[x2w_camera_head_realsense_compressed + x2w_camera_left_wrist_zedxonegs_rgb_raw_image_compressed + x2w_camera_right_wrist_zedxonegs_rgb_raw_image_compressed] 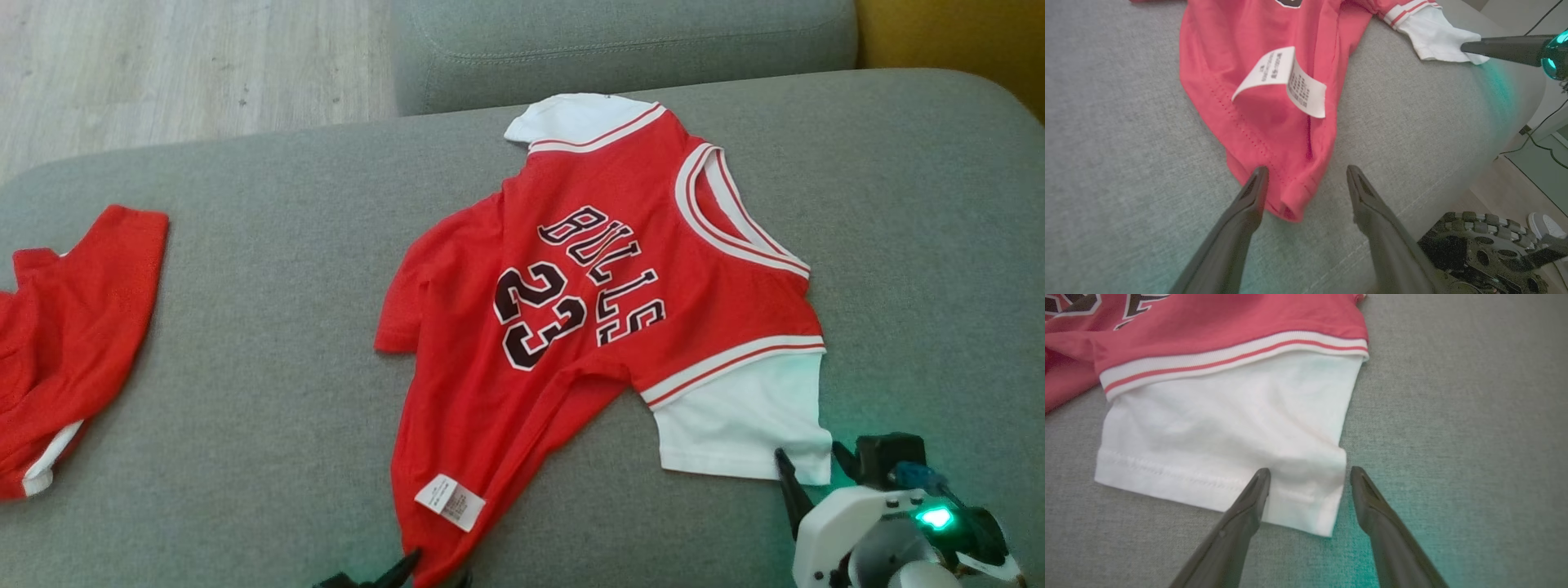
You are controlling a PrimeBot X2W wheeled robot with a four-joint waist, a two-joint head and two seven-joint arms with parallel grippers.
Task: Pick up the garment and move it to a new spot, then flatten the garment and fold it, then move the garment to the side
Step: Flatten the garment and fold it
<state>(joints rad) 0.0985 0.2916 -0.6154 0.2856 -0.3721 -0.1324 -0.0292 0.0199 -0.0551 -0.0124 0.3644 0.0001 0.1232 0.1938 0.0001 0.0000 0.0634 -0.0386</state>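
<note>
the garment is a small red jersey that lies spread out, print up, on the middle of the grey cushion. black letters outlined in white spell "bulls" over a "23". its neck and armholes carry white bands with red stripes, and a white sleeve shows under each armhole, one at the far side and one at the near right. the lower body is rumpled and narrows to a bunched point at the near edge, where a white care label curls up off the cloth.

the left gripper stands wide at that near hem tip, one finger over the red edge and the other over bare cushion; i cannot tell whether it touches. the right gripper is also wide, astride the near right corner of the white sleeve, holding nothing.

a second red garment lies crumpled at the far left of the cushion, well apart. beyond are a grey back cushion and pale wood floor.
</note>
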